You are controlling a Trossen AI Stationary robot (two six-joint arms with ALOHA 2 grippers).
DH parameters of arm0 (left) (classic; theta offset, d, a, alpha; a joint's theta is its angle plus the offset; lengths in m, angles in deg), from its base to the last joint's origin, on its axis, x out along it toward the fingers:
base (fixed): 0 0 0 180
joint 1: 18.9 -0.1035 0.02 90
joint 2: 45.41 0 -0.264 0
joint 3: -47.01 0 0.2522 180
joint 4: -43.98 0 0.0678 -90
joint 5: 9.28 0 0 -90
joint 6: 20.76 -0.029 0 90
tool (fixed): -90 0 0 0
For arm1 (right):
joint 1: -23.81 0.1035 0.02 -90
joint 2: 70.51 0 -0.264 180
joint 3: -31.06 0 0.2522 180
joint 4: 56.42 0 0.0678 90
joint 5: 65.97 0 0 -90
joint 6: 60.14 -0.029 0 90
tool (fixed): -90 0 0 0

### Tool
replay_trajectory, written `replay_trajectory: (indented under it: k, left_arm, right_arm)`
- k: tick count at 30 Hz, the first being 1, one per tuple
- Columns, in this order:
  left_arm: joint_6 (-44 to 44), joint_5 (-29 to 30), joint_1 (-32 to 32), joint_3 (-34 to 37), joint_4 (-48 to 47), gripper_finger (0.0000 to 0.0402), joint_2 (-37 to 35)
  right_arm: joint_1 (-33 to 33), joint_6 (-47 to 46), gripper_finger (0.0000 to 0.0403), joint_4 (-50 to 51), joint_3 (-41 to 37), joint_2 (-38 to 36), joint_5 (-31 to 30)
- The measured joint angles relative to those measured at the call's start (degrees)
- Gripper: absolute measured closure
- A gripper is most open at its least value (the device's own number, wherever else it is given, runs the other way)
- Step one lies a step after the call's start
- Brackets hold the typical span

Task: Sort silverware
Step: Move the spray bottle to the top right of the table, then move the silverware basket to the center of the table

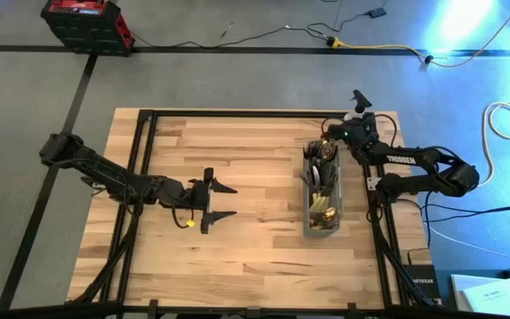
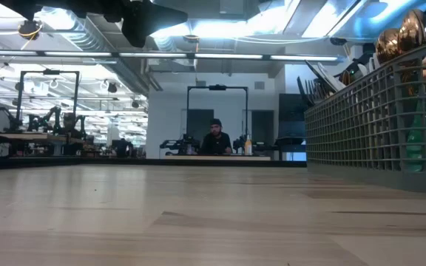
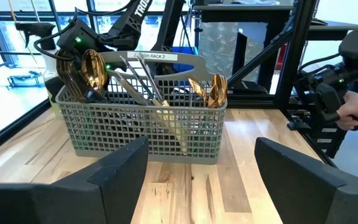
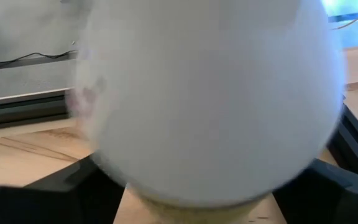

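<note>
1. The left gripper (image 1: 222,202) hovered over the bare middle of the wooden table (image 1: 237,257), its two dark fingers (image 3: 120,177) spread wide with nothing between them

2. It pointed toward the grey mesh caddy (image 1: 321,190), which stood well apart from it on the table's right side

3. The silverware (image 3: 95,68) stood upright inside the caddy: gold spoon bowls and dark handles crowded one end, a couple of gold pieces (image 3: 211,92) rose at the other end, and slim pale handles leaned between them

4. In the low view the caddy's mesh wall (image 2: 379,122) filled the right edge, with bronze spoon bowls (image 2: 401,37) sticking up above its rim

5. The right gripper (image 1: 330,142) was at the far end of the caddy, just beyond its right corner

6. Its fingers (image 4: 48,186) stood far apart around a large pale rounded shape (image 4: 210,99) that filled its wrist view; whether they gripped it I could not tell

7. A seated person (image 2: 215,138) showed far behind the table in the room
</note>
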Motion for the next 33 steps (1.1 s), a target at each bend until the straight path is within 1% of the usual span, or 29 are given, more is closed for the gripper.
replay_trajectory:
  k: [6, 11, 17, 22, 28, 31, 33]
  left_arm:
    - [0.0, 0.0, 0.0, 0.0, 0.0, 0.0121, 0.0]
    - [0.0, 0.0, 0.0, 0.0, 0.0, 0.0121, 0.0]
    - [0.0, 0.0, 0.0, 0.0, 0.0, 0.0121, 0.0]
    - [0.1, 0.0, 0.0, 0.0, -0.2, 0.0121, 0.0]
    - [0.3, 0.0, 0.1, 0.0, -0.4, 0.0121, 0.0]
    - [0.3, 0.0, 0.1, 0.0, -0.4, 0.0121, 0.0]
    - [0.3, 0.0, 0.1, 0.0, -0.4, 0.0121, 0.0]
  right_arm:
    - [0.5, 0.4, 0.0045, 0.2, 0.0, -0.2, 0.2]
    - [0.5, 0.8, 0.0022, 1.0, -0.1, -2.1, 1.3]
    - [1.0, 1.5, 0.0011, 2.5, -0.1, -6.5, 1.6]
    - [2.6, 1.7, 0.001, 7.1, -0.1, -11.2, 0.9]
    - [6.8, -1.1, 0.001, 17.8, -0.1, -17.8, -4.1]
    - [10.9, -2.3, 0.001, 20.4, -0.2, -21.5, -7.3]
    - [13.6, -2.7, 0.001, 20.4, -0.2, -24.0, -8.4]
